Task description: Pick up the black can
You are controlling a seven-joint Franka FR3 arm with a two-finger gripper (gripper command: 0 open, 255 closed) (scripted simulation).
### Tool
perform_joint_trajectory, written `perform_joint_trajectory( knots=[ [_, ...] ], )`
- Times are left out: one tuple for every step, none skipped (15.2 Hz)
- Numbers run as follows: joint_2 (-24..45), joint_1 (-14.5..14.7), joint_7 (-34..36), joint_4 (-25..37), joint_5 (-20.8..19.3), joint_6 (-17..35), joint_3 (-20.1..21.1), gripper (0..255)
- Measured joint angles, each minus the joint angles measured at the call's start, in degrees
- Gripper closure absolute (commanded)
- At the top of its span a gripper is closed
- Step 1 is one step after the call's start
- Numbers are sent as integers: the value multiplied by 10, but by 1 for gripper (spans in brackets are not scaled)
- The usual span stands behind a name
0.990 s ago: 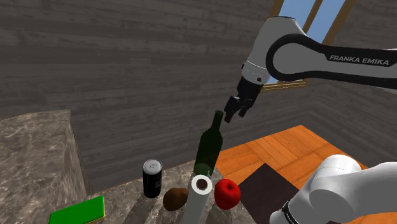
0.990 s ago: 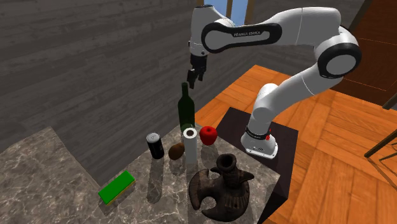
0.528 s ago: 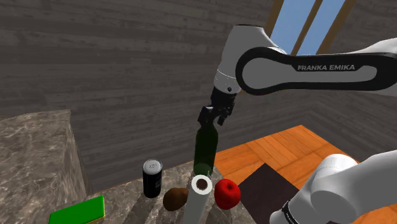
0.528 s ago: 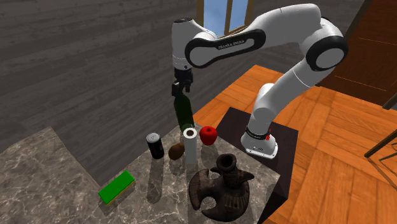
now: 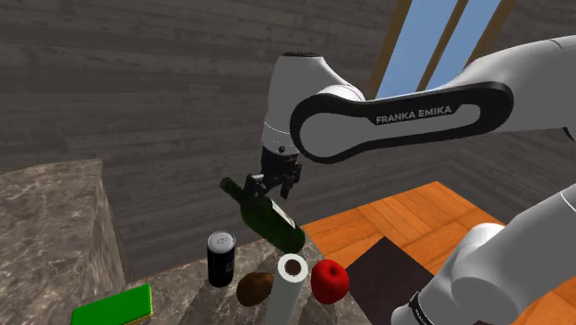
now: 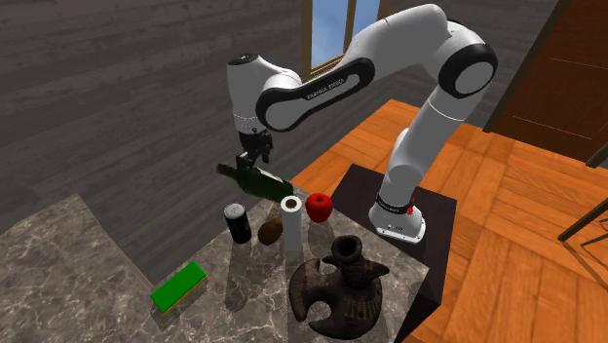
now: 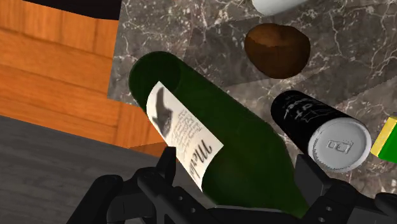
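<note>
We have the shoulder view low and close beside the stand (image 5: 383, 268), facing across the worktop (image 5: 180, 279) to the plank wall (image 5: 138, 92). Second exterior view sits higher and farther off, on the same side of the worktop, with the stand at right. Wrist view looks down from very near; all three share the green bottle (image 5: 270, 220) and black can (image 5: 221, 259).

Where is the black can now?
Shoulder view: the black can stands on the marble counter, left of the brown fruit, below the tilted bottle.

Green bottle (image 5: 268, 217) tilted steeply over marble counter (image 6: 78, 273). White roll (image 5: 293, 270), red apple (image 5: 329, 281), brown lump (image 5: 254, 289) clustered below; green block (image 5: 113, 306) well apart.
</note>
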Motion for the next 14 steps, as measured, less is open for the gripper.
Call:
perform_joint_trajectory(
  knots=[
    [24,0,15,12,-10,9,11,0],
    [47,3,34,22,-21,18,23,0],
    [69,5,51,37,-32,21,33,0],
    [91,8,67,49,-45,26,41,0],
    [111,11,82,61,-57,29,48,0],
    [137,16,102,84,-73,26,56,0],
    [158,22,119,99,-86,27,62,0],
    [188,30,139,120,-105,28,67,0],
    [209,38,155,136,-119,27,70,0],
    [232,45,169,152,-134,27,72,0],
    [241,48,175,157,-140,28,72,0],
    [247,51,179,157,-145,33,71,0],
    [252,53,183,155,-148,39,71,0],
    [258,54,186,154,-152,44,70,0]
  ],
)
